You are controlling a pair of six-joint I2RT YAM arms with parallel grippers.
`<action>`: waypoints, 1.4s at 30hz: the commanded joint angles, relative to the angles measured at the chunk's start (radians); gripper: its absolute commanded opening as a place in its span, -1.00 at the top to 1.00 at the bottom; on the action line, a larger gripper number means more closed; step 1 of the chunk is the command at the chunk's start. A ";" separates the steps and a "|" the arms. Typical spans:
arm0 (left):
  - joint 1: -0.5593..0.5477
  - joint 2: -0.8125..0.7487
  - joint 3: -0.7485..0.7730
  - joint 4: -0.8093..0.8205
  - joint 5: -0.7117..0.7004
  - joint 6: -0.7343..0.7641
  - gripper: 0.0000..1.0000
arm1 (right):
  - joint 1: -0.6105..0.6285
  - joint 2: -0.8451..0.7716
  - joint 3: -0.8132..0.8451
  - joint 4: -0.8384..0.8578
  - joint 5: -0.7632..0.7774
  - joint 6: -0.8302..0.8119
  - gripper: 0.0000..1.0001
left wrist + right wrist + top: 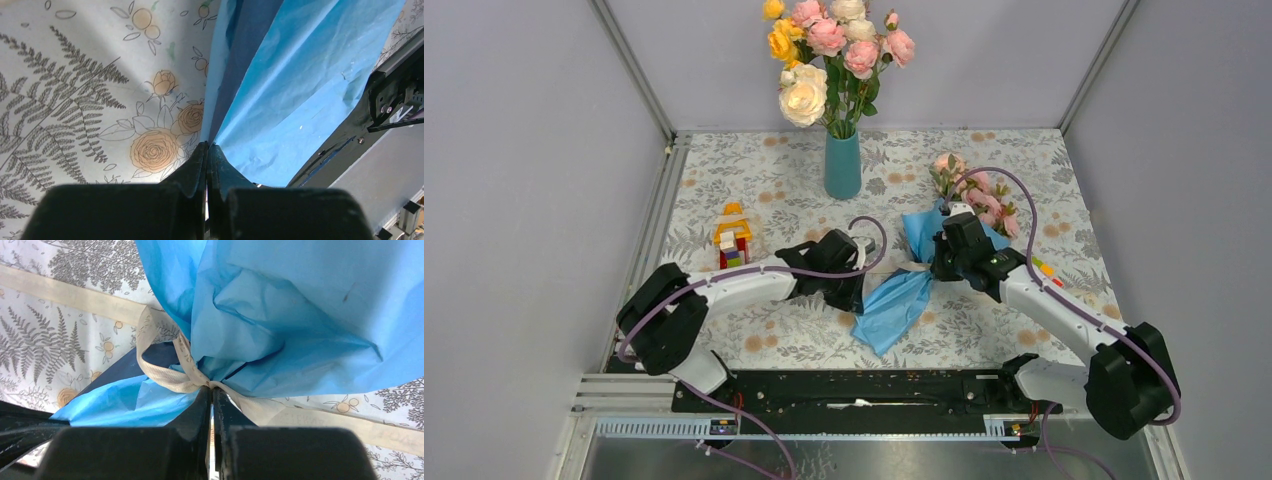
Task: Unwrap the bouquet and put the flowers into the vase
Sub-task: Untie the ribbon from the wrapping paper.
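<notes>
Bouquet [902, 295] position: lying on the table [754, 185] between the two wrists, right of centre. The flowers [979, 195] point to the far right and the pinched tail of the wrapping paper [310, 75] points to the near left. The paper is light blue on one face and navy on the other.

Left arm [734, 285]: elbow raised at the near left, forearm running right and low over the table. The left gripper [856, 290] lies at the left edge of the wrap. Its jaws are pressed together on a fold of the wrapping paper, where the navy and light faces meet.

Right arm [1054, 305]: elbow at the near right, forearm angled to the far left, wrist directly over the waist of the wrap. The right gripper [211, 390] is closed on the cream ribbon [150, 367] at its knot. One loop of ribbon stands to the left of the tips, and a flat tail runs off to the right.

Vase [843, 165]: upright at the far centre, well apart from the bouquet, holding the larger rose bunch [829, 50]. A toy block stack [732, 238] stands to the near left of it.

Markings: faint print on the ribbon is too blurred to read.
</notes>
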 commanded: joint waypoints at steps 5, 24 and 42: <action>0.005 -0.074 -0.091 -0.025 -0.121 -0.059 1.00 | -0.007 -0.076 0.009 0.007 -0.101 -0.127 1.00; 0.087 -0.133 -0.081 -0.053 -0.137 0.036 1.00 | -0.007 0.012 -0.033 0.052 -0.180 -0.071 0.74; 0.093 -0.126 -0.075 -0.067 -0.148 0.018 1.00 | -0.006 -0.011 -0.062 0.078 -0.123 -0.062 1.00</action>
